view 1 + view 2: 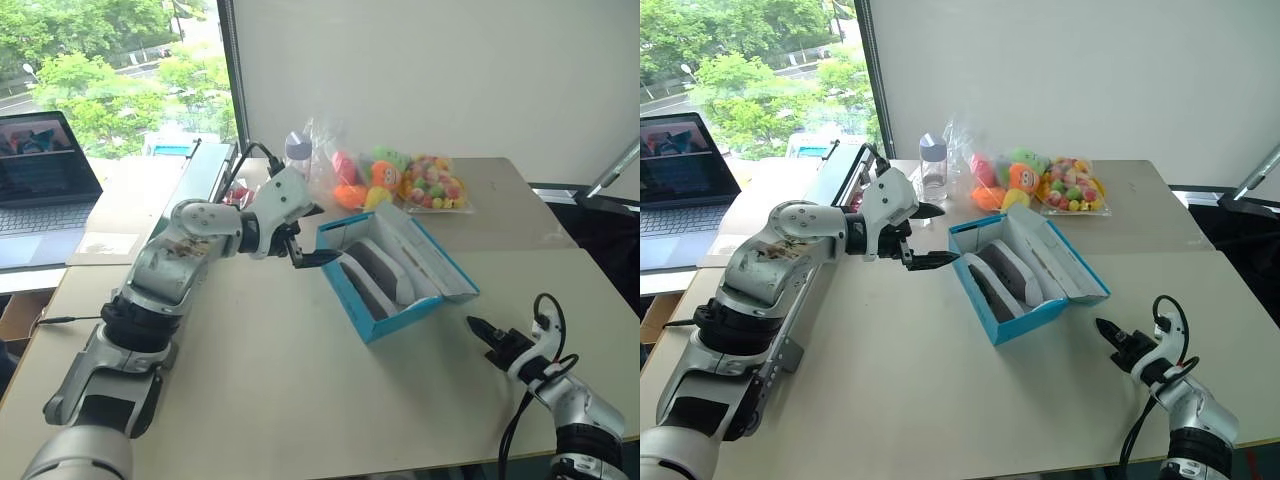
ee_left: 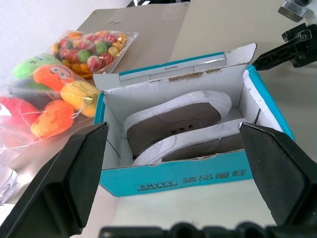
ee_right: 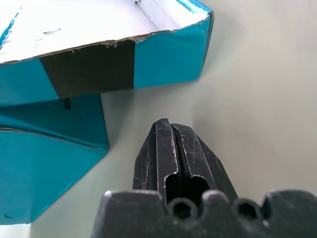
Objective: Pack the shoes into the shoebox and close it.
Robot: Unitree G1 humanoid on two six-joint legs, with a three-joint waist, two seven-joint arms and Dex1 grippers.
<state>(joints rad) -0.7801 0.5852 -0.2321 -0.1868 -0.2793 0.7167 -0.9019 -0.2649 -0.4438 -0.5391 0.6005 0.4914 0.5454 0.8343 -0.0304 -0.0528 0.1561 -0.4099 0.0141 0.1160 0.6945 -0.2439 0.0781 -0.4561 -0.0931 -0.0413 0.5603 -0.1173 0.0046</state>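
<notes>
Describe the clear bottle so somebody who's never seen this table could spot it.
Start at the window end of the table. The clear bottle stands upright there, beside the bagged plush toys; it alone is see-through with a grey cap.

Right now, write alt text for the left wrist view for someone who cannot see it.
Both shoes lie inside the open blue shoebox, its lid folded back. The left end effector is open, its fingers framing the box. Bagged plush toys sit beside it; the right end effector lies beyond.
</notes>
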